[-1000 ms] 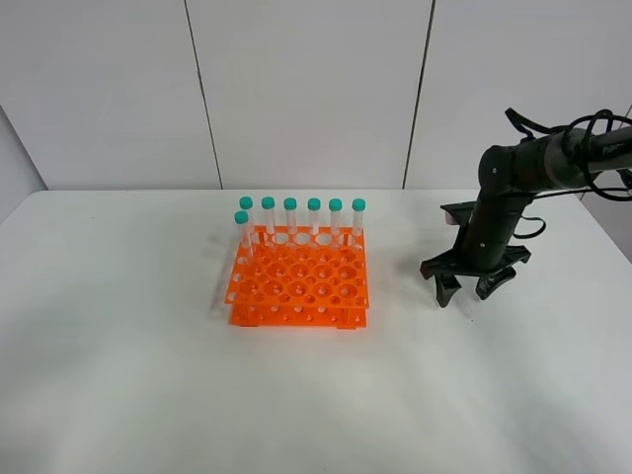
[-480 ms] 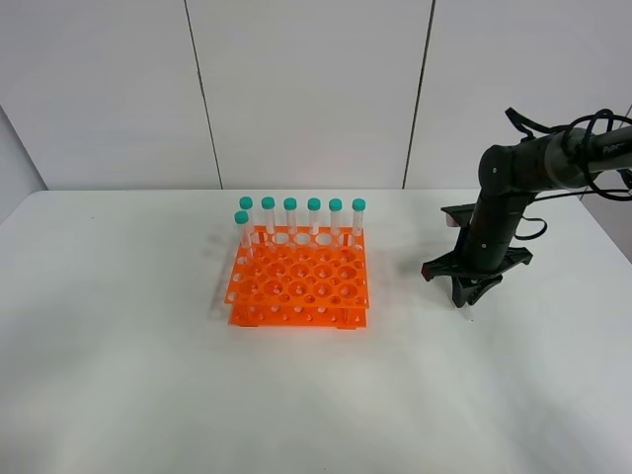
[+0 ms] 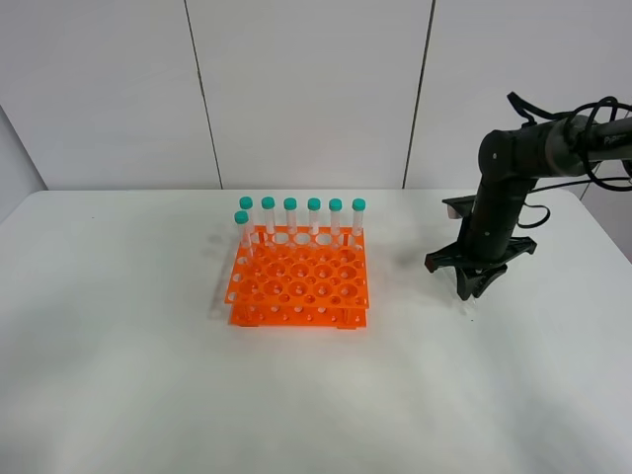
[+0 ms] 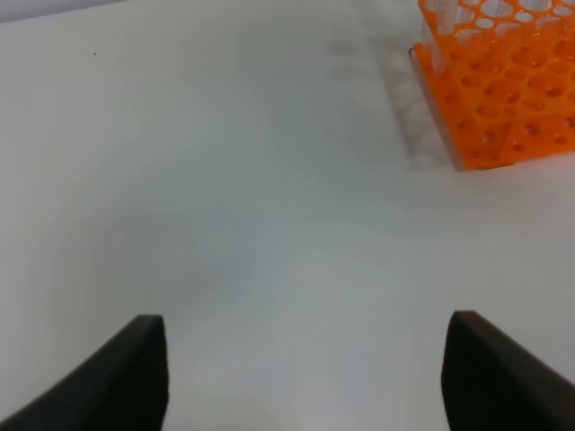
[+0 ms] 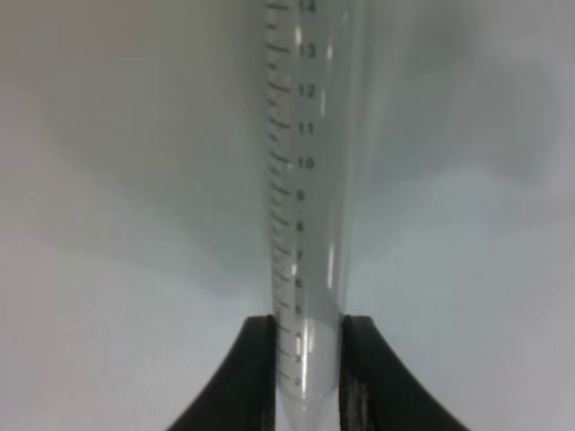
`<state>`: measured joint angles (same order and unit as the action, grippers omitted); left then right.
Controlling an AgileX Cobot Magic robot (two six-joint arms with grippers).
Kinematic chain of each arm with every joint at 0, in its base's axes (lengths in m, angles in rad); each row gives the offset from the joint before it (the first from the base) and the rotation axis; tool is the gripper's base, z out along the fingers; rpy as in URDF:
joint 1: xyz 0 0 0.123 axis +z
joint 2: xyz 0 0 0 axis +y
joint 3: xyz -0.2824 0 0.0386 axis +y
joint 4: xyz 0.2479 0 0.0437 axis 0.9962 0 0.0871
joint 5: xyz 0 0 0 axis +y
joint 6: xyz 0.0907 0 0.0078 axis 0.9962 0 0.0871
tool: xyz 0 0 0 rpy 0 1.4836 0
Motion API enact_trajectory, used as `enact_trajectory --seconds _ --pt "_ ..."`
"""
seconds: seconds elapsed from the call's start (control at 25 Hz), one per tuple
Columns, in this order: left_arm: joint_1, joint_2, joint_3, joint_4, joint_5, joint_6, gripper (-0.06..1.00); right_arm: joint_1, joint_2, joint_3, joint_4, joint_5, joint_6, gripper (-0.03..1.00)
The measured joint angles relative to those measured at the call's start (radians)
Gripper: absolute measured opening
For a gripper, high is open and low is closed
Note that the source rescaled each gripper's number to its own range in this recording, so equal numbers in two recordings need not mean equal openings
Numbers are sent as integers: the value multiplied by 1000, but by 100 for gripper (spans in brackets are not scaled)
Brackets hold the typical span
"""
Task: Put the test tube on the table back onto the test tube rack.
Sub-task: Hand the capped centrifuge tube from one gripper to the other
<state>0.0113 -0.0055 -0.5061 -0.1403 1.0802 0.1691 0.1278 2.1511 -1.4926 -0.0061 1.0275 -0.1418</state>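
one orange rack (image 3: 296, 316), seven teal-capped tubes (image 3: 290, 219), one more clear tube (image 5: 310, 180).

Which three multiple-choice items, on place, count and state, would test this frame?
1. In the exterior view, where is the right gripper? A. right of the test tube rack B. left of it C. above it
2. How many teal-capped tubes stand in the rack? A. five B. seven C. nine
3. The right gripper is: A. open B. shut on the test tube C. unseen
1 A, it hangs apart, rightward; 2 B, six behind plus one ahead; 3 B, fingers clamp the tube.
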Motion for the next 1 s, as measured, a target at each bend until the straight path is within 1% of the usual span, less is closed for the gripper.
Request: enact_trajectory --seconds 0.2,0.4,0.56,0.68,0.76,0.88,0.96,1.0 --pt "0 0 0 0 0 0 61 0 -38 -85 6 34 -1 1" --pt "0 0 0 0 0 0 61 0 -63 -212 40 120 -32 1" --pt "0 0 0 0 0 0 61 10 -81 -305 95 133 -40 1" --pt "0 0 0 0 0 0 61 52 -84 -375 116 137 -40 1" --pt "0 0 0 0 0 0 61 100 -84 -407 126 128 -40 1" --pt "0 0 0 0 0 0 61 185 -84 -450 133 86 -40 1" --pt "0 0 0 0 0 0 61 244 -84 -472 143 19 -40 1" --pt "0 0 0 0 0 0 61 275 -84 -477 151 -30 -41 1"
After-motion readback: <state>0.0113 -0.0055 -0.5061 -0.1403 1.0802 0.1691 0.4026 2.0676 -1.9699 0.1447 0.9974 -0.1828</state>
